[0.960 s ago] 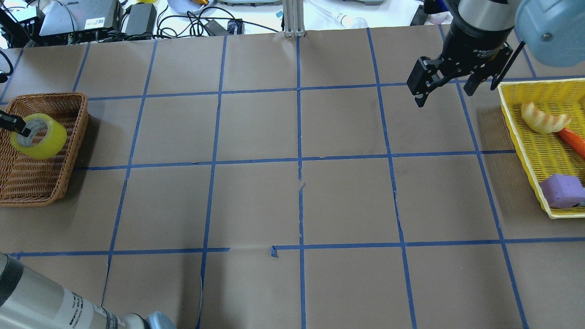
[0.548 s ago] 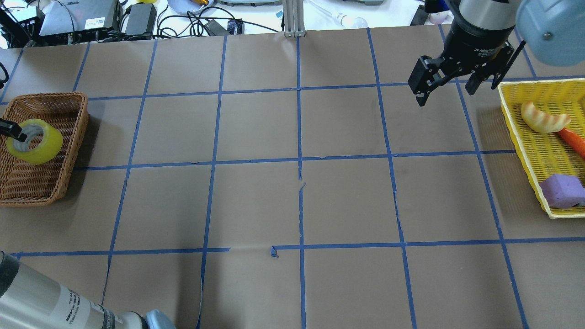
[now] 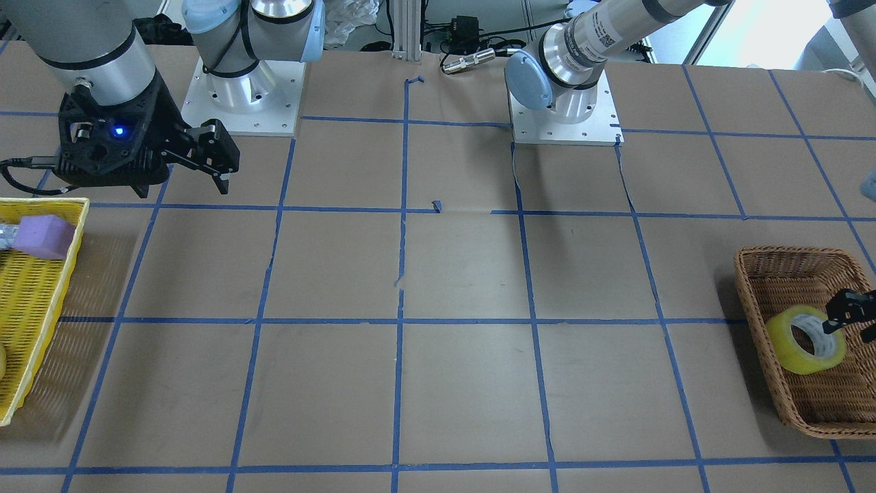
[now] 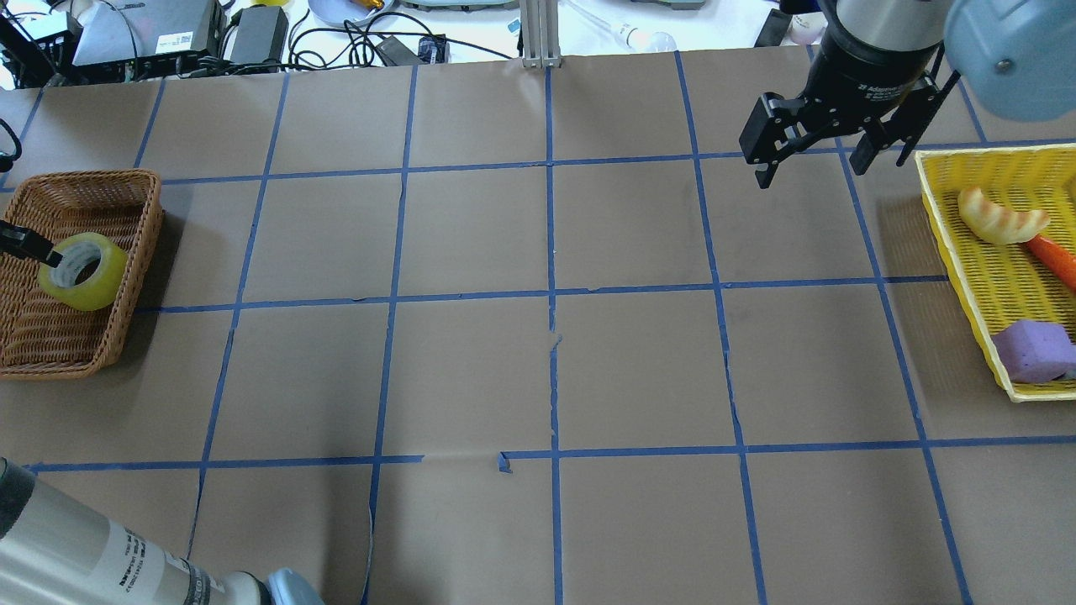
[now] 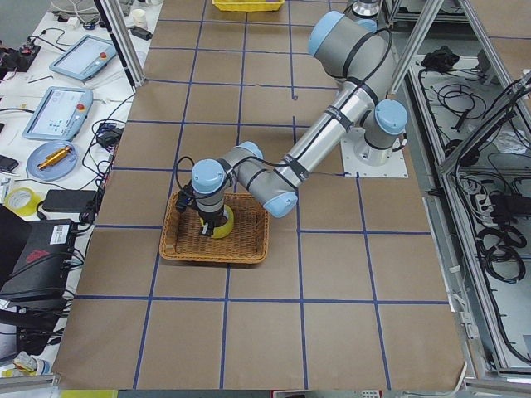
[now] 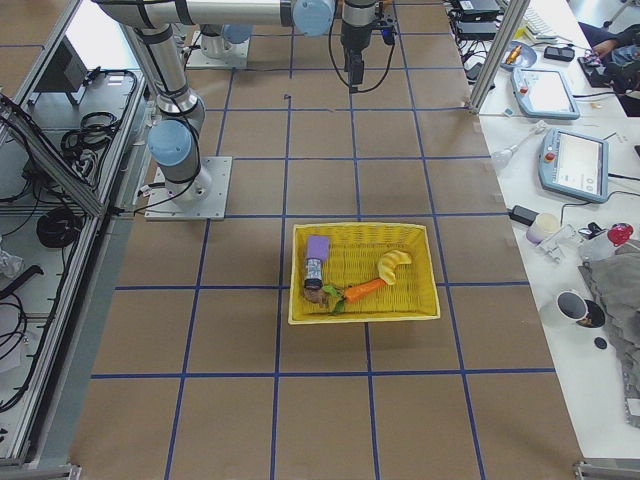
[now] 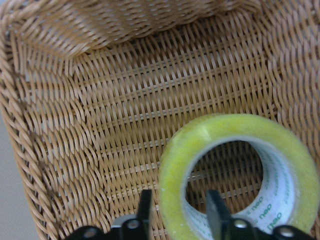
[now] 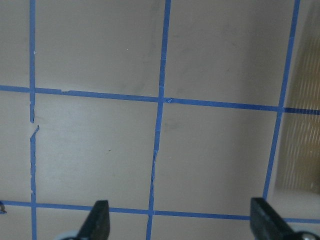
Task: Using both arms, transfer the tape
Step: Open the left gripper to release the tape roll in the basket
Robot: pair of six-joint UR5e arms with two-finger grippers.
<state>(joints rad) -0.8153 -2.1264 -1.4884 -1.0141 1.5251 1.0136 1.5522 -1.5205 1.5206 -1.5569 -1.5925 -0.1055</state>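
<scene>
The yellow tape roll (image 4: 82, 270) with its white core sits low in the brown wicker basket (image 4: 101, 189) at the table's left end. It also shows in the front view (image 3: 806, 340) and the left side view (image 5: 220, 225). My left gripper (image 7: 180, 207) is opening to release the tape (image 7: 240, 170), one finger inside the core and one outside the roll's wall. Only its tip (image 4: 25, 244) shows overhead. My right gripper (image 4: 811, 164) is open and empty, hovering high over the far right of the table, beside the yellow basket. Its fingers (image 8: 97, 220) stand wide apart.
The yellow plastic basket (image 4: 941, 218) at the right edge holds a bread piece (image 4: 1000, 217), a carrot (image 4: 1055, 256) and a purple foam block (image 4: 1034, 351). Blue tape grid lines cross the brown table. Cables and devices lie beyond the far edge.
The left gripper has lowered the tape deeper into the wicker basket, shifting it slightly right. The right gripper has hardly moved.
</scene>
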